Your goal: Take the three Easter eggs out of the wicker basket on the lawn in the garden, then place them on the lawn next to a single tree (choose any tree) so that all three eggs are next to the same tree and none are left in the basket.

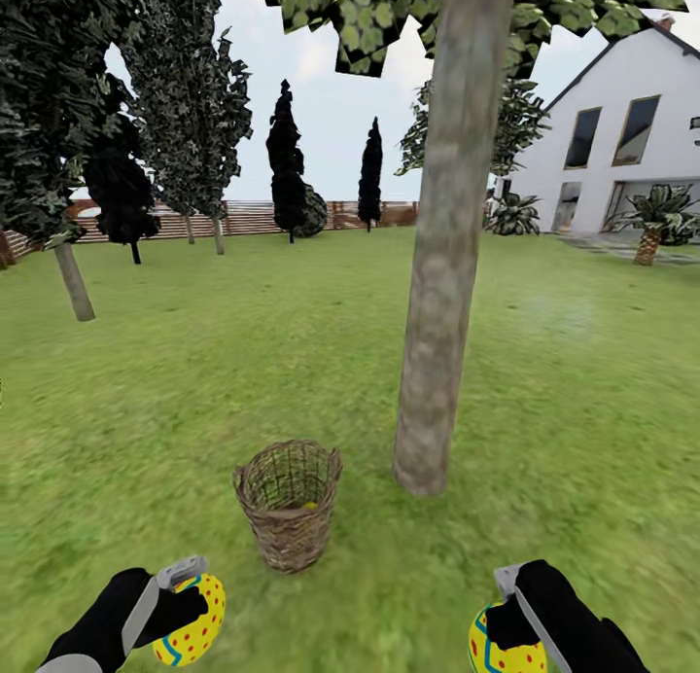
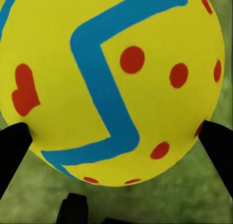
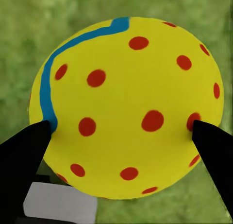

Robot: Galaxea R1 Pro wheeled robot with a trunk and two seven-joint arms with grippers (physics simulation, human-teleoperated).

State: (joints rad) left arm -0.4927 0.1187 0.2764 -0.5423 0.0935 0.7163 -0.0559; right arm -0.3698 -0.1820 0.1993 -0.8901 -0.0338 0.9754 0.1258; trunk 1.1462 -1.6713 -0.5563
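Each tool, left (image 1: pixel 185 595) and right (image 1: pixel 501 610), clenches an egg; a third seemingly lies in the basket (image 1: pixel 288 503).

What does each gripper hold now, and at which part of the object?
The left gripper holds one Easter egg, and the right gripper another Easter egg; each is pinched between the fingers at opposite sides.
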